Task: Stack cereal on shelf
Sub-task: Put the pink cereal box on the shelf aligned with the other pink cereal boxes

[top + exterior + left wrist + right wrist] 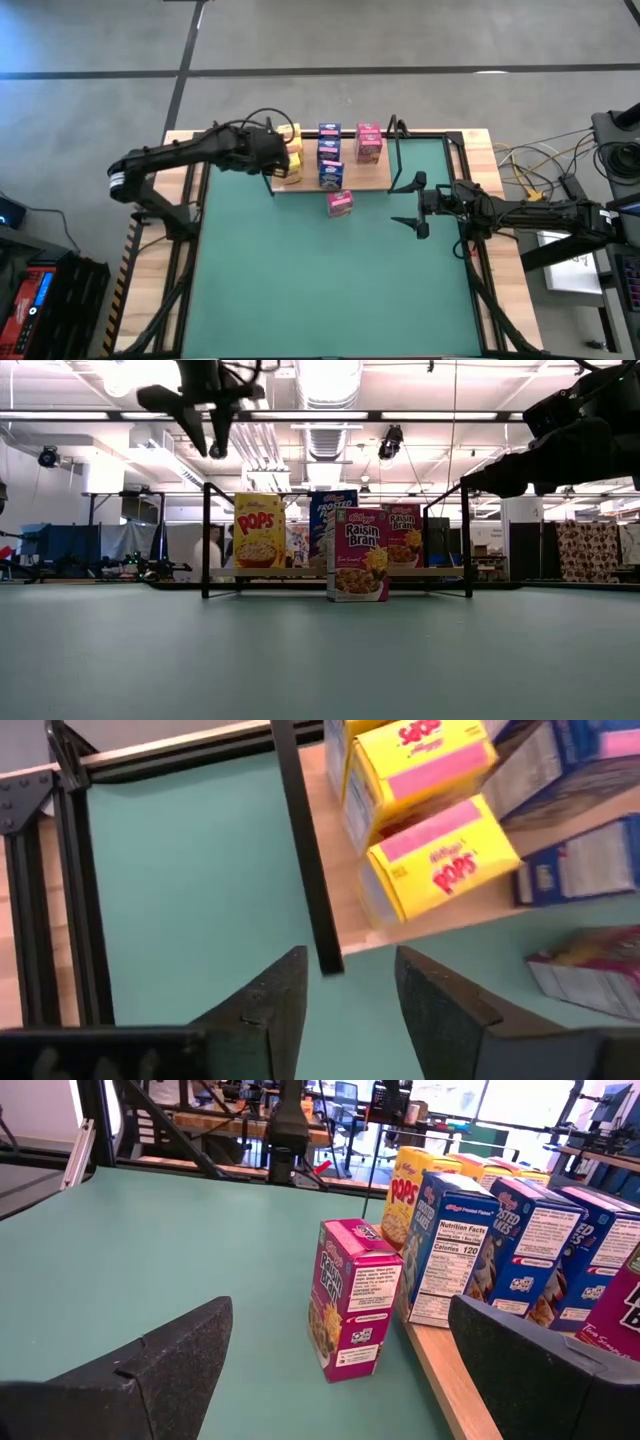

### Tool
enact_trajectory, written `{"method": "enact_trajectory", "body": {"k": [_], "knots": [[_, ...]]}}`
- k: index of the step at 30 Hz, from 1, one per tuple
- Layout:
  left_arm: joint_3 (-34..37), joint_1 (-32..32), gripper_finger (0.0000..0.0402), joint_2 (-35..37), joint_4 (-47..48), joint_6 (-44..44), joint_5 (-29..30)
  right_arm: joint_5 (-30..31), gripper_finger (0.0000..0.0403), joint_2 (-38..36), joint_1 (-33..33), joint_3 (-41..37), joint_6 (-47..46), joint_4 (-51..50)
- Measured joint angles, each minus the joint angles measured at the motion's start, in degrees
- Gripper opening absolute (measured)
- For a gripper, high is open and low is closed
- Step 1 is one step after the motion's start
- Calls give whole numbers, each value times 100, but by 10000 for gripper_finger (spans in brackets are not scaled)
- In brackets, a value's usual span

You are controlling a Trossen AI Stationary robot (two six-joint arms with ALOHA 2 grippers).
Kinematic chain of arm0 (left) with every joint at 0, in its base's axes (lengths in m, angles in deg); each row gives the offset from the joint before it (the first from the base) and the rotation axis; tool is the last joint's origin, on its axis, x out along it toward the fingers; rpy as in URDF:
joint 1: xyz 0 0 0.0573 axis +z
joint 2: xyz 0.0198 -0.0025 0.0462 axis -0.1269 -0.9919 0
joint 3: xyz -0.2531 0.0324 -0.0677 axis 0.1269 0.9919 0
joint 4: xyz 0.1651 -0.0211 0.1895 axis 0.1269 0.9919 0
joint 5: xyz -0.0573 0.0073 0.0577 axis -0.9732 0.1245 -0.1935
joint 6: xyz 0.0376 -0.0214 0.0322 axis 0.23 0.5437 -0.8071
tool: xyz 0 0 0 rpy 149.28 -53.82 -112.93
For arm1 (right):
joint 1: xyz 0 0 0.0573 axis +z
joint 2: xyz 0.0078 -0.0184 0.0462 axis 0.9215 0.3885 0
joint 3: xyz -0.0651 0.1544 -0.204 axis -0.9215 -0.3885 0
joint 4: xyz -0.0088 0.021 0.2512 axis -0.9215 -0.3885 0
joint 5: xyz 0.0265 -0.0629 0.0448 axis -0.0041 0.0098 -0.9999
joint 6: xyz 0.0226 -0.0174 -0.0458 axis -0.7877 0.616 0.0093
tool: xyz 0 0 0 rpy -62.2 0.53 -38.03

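- Nearest you, one pink box [358, 568] stands on the green mat [320, 660], just before the shelf [375, 178].
- Your left gripper [268, 168] hovers over the yellow boxes [291, 155], slightly parted, holding nothing.
- Your right gripper [414, 205] waits wide, empty.

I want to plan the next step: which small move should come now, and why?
Probably the right gripper should move toward the pink box and close on it. That box stands on the green mat, just off the shelf, while the other boxes are already on the board. The right gripper is open and empty; the left gripper hovers at the shelf's far end, holding nothing.
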Motion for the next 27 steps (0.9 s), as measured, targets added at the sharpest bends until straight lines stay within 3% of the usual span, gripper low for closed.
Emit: {"method": "enact_trajectory", "body": {"k": [4, 8, 13, 18, 22, 25, 27], "knots": [[40, -322, 133, 308, 203, 313, 63, -2, 361, 1, 1, 0, 0, 0], [469, -730, 127, 726, 324, 991, 514, 0, 361, 1, 0, -1, 0, -1], [1449, -1345, 115, 1568, 85, 1546, 1208, 0, 361, 1, -1, -2, 0, -2], [2810, -1999, 109, 2691, -817, 1791, 2032, -1, 361, 1, 1, -1, 0, -1], [3831, -2338, 109, 3409, -1870, 1339, 3063, 0, 361, -1, 1, -2, 0, 0], [4458, -2408, 109, 3768, -3108, 79, 3858, 0, 361, 0, 1, -2, 0, -1], [4820, -2414, 109, 3967, -3986, -1014, 4070, 0, 361, 0, 1, -2, 0, -1]]}}
